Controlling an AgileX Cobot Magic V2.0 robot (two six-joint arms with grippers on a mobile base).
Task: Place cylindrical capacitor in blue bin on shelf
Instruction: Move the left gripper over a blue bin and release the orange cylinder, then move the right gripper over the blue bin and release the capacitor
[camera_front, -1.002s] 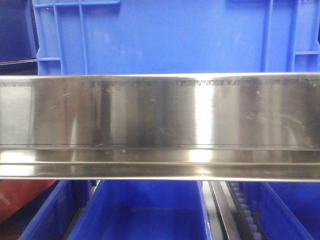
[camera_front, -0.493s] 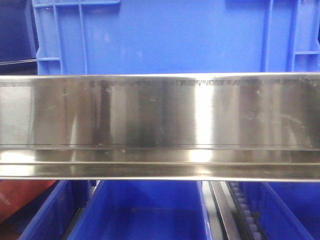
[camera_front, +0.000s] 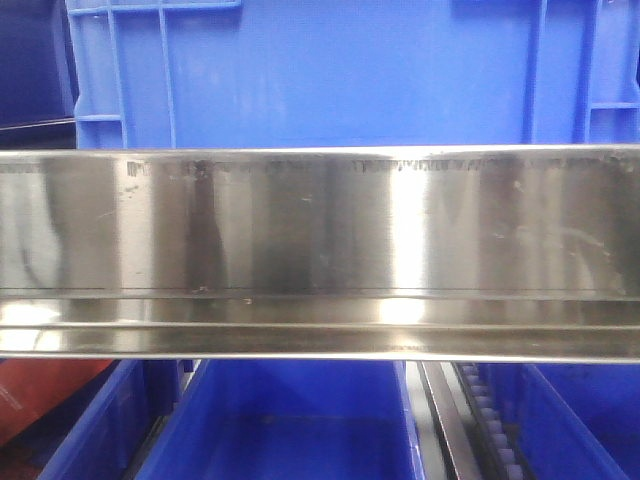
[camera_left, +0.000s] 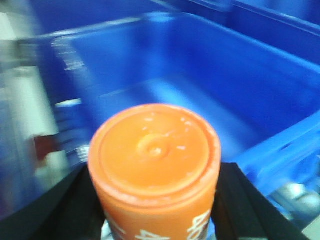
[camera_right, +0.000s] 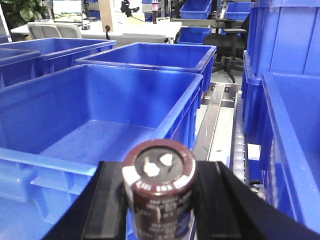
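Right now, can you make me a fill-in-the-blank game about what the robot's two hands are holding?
1. The cylindrical capacitor held in the right gripper is dark ____.
2. The left gripper holds a cylinder whose top is coloured ____.
3. The big open bin ahead of the capacitor is coloured ____.

Missing words: brown, orange, blue.

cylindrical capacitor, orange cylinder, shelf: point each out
cylindrical capacitor (camera_right: 160, 197): right wrist view, front of its dark sleeve
orange cylinder (camera_left: 155, 160): left wrist view, its flat top face
shelf (camera_front: 320, 225): front-facing view, flat face of front rail
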